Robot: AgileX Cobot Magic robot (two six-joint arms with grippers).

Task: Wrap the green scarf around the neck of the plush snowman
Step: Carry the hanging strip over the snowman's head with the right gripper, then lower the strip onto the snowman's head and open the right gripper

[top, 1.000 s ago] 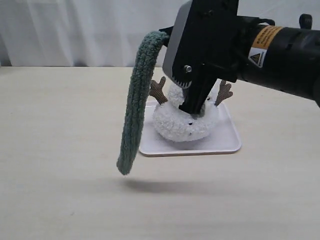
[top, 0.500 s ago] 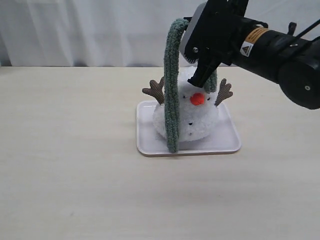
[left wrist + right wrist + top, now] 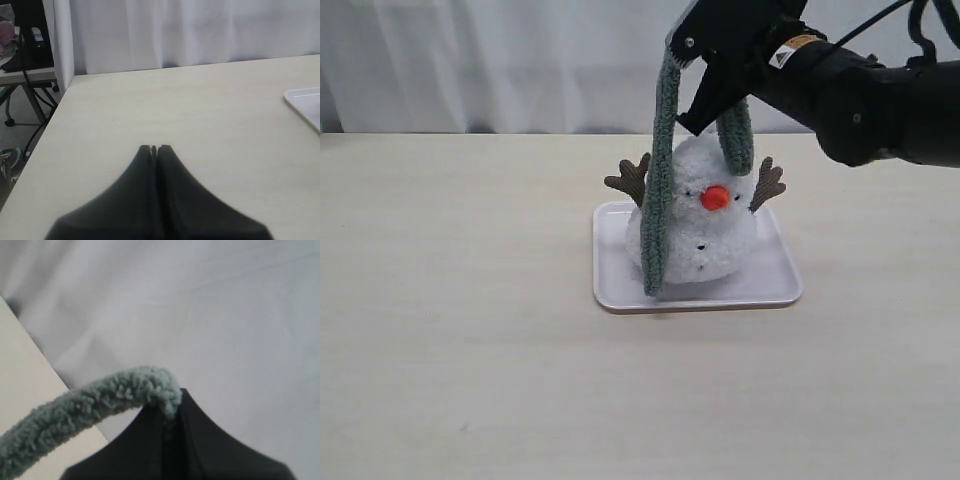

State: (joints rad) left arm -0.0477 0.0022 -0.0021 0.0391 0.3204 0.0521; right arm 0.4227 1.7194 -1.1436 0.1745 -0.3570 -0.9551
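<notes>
The green scarf point(image 3: 657, 200), pinched in the right gripper's point(image 3: 167, 415) jaws, should be wound from nine o'clock round the snowman's neck point(image 3: 695, 215).

White rectangular tray point(image 3: 772, 283) flat on the pale wood-grain table point(image 3: 470, 340), just right of centre, long side facing the exterior camera. White pleated curtain point(image 3: 500, 60) across the whole back. Left wrist view: white upright panel point(image 3: 62, 40) at the table's corner, then a second desk point(image 3: 25, 76) with dark gear on it, black cables point(image 3: 36, 115) hanging to the floor, caster point(image 3: 7, 121) below.
</notes>
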